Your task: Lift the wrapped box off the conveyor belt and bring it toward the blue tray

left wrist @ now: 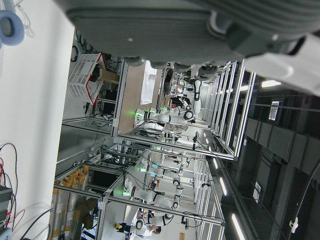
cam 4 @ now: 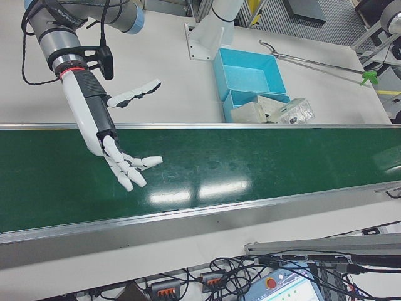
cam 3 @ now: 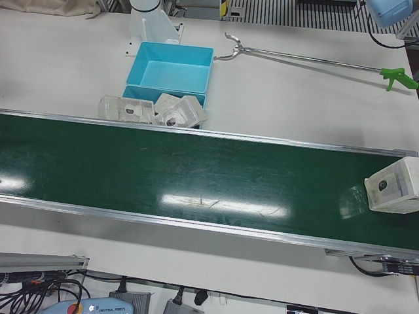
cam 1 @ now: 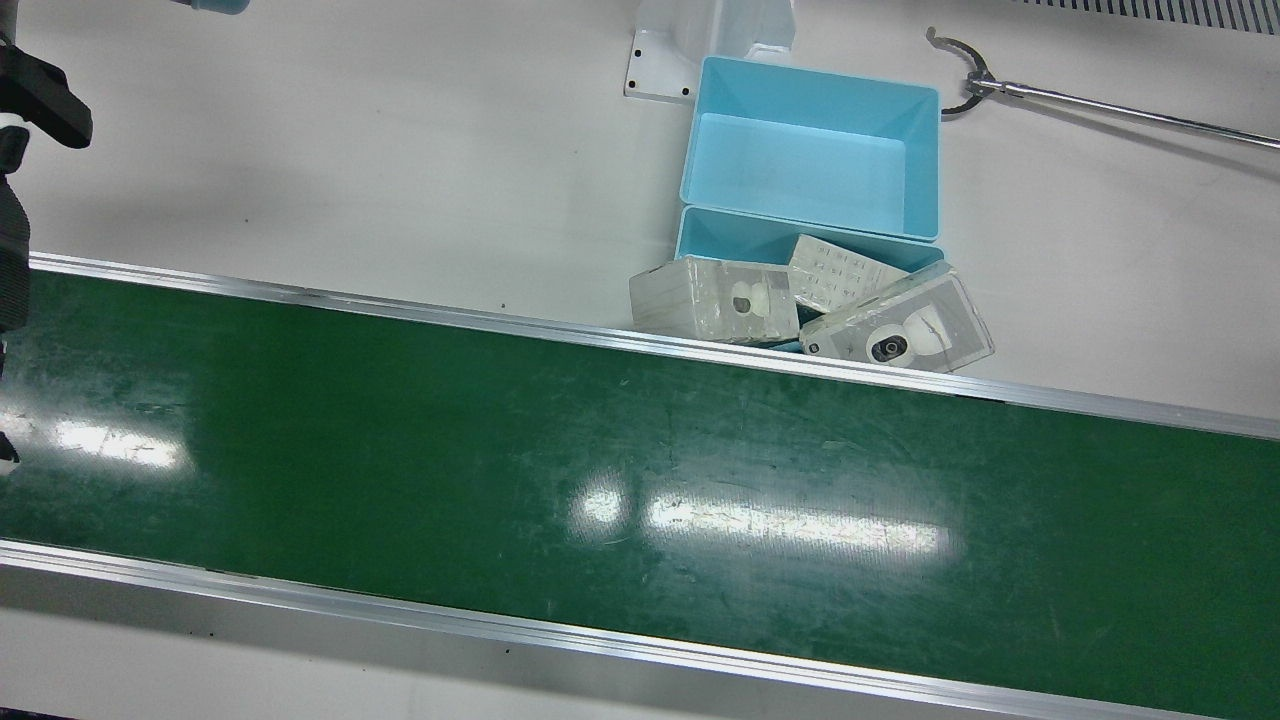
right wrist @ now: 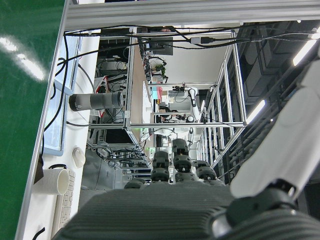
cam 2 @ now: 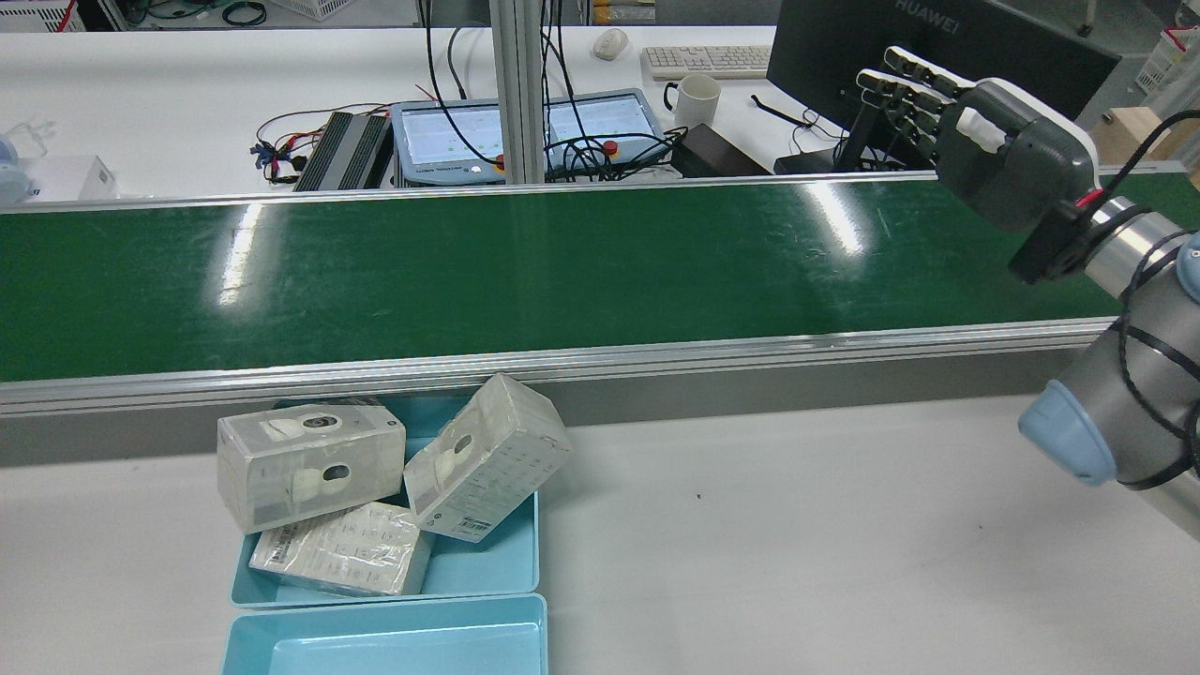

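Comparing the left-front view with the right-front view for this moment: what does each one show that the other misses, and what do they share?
Only the left-front view shows a wrapped box riding on the belt at its right edge. Only the right-front view shows the right hand, open, fingers spread above the belt, holding nothing. Both show the green conveyor belt, the two blue trays behind it, the wrapped boxes piled in the nearer tray, and the long reach grabber lying on the table.

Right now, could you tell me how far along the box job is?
Done: three wrapped boxes sit piled in the near blue tray. In hand: nothing; the right hand hovers open over the belt. Left: a new box rides in at the belt's end, not yet picked.
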{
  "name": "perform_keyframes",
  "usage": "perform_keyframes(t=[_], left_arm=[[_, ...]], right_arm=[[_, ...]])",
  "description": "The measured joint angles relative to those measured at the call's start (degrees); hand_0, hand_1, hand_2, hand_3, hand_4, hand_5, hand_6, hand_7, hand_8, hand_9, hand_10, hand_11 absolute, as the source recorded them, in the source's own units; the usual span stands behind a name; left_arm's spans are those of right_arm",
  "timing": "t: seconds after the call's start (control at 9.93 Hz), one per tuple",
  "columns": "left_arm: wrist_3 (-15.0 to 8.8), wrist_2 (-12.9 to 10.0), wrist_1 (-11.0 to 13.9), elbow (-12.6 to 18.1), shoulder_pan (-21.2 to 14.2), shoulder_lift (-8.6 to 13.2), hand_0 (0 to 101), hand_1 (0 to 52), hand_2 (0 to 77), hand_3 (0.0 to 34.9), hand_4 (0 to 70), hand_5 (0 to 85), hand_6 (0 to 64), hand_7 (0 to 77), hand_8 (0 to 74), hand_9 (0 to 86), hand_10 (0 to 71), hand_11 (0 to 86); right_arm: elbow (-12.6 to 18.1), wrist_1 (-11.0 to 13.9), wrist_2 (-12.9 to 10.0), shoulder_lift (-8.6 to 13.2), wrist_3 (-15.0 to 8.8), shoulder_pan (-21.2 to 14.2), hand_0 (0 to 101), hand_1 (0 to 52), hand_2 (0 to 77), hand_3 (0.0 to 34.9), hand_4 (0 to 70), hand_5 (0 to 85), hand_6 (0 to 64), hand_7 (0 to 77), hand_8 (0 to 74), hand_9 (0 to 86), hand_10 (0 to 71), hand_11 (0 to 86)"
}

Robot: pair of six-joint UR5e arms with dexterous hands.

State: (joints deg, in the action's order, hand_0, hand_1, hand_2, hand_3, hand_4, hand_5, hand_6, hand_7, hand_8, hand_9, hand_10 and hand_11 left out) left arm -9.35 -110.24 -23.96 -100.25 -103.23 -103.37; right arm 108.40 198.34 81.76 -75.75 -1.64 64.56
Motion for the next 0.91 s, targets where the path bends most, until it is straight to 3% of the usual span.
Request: perform_keyframes(t=[0.1, 0.2, 0.3, 0.4, 0.5, 0.71, 0.81, 0.91], left_arm=[[0.0, 0.0, 0.0, 0.0, 0.0, 0.0, 0, 0.0, 0.5, 0.0, 0.0, 1.1, 0.5, 0.5, 0.5, 0.5, 0.5, 0.5], [0.0, 0.0, 0.0, 0.0, 0.0, 0.0, 0, 0.0, 0.5, 0.0, 0.0, 1.1, 0.0, 0.5, 0.5, 0.5, 0.5, 0.5], [0.0, 0.0, 0.0, 0.0, 0.0, 0.0, 0, 0.0, 0.5, 0.0, 0.0, 1.1, 0.0, 0.5, 0.5, 0.5, 0.5, 0.5], [0.0, 0.0, 0.0, 0.0, 0.0, 0.0, 0, 0.0, 1.1, 0.0, 0.0, 1.1, 0.5, 0.5, 0.5, 0.5, 0.0, 0.5], [0.0, 0.0, 0.0, 0.0, 0.0, 0.0, 0, 0.0, 1.1, 0.0, 0.0, 1.1, 0.5, 0.5, 0.5, 0.5, 0.0, 0.5], [0.0, 0.0, 0.0, 0.0, 0.0, 0.0, 0, 0.0, 1.1, 0.0, 0.0, 1.1, 0.5, 0.5, 0.5, 0.5, 0.0, 0.5], [0.0, 0.0, 0.0, 0.0, 0.0, 0.0, 0, 0.0, 0.5, 0.0, 0.0, 1.1, 0.5, 0.5, 0.5, 0.5, 0.5, 0.5], [0.0, 0.0, 0.0, 0.0, 0.0, 0.0, 0, 0.0, 0.5, 0.0, 0.0, 1.1, 0.5, 0.5, 0.5, 0.5, 0.5, 0.5]], right_arm=[[-0.2, -0.9, 0.3, 0.0, -0.1, 0.0, 39, 4.4, 1.6, 0.0, 3.8, 3.3, 15.8, 16.9, 15.3, 25.1, 0.0, 1.6], [-0.8, -1.7, 0.4, 0.0, 0.0, 0.0, 37, 4.4, 1.6, 0.0, 3.3, 2.2, 0.0, 0.0, 0.0, 2.7, 0.0, 1.6], [-1.6, -2.8, 0.4, 0.0, 0.2, 0.1, 41, 8.2, 7.6, 0.0, 6.0, 1.1, 2.2, 2.2, 2.2, 1.6, 0.0, 1.1], [-2.1, -3.6, 0.4, 0.1, 0.4, 0.3, 41, 8.2, 8.2, 0.0, 9.3, 1.1, 3.3, 9.3, 2.2, 2.2, 0.0, 1.1], [-2.7, -4.1, 0.4, 0.1, 0.4, 0.5, 41, 8.2, 8.2, 0.0, 12.5, 9.3, 5.5, 10.9, 2.2, 7.6, 0.0, 1.1], [-4.2, -4.5, 0.4, 0.3, 0.4, 0.5, 41, 7.6, 7.6, 0.0, 12.5, 6.0, 6.0, 13.1, 2.2, 8.7, 0.0, 1.1], [-4.5, -4.4, 0.4, 0.3, 0.4, 0.9, 40, 5.4, 4.4, 0.0, 14.2, 7.1, 8.7, 16.9, 10.9, 10.9, 0.0, 1.1], [-4.8, -4.4, 0.5, 0.4, 0.3, 1.2, 41, 5.4, 4.4, 0.0, 14.7, 7.6, 8.7, 18.0, 12.5, 10.9, 0.0, 1.1]])
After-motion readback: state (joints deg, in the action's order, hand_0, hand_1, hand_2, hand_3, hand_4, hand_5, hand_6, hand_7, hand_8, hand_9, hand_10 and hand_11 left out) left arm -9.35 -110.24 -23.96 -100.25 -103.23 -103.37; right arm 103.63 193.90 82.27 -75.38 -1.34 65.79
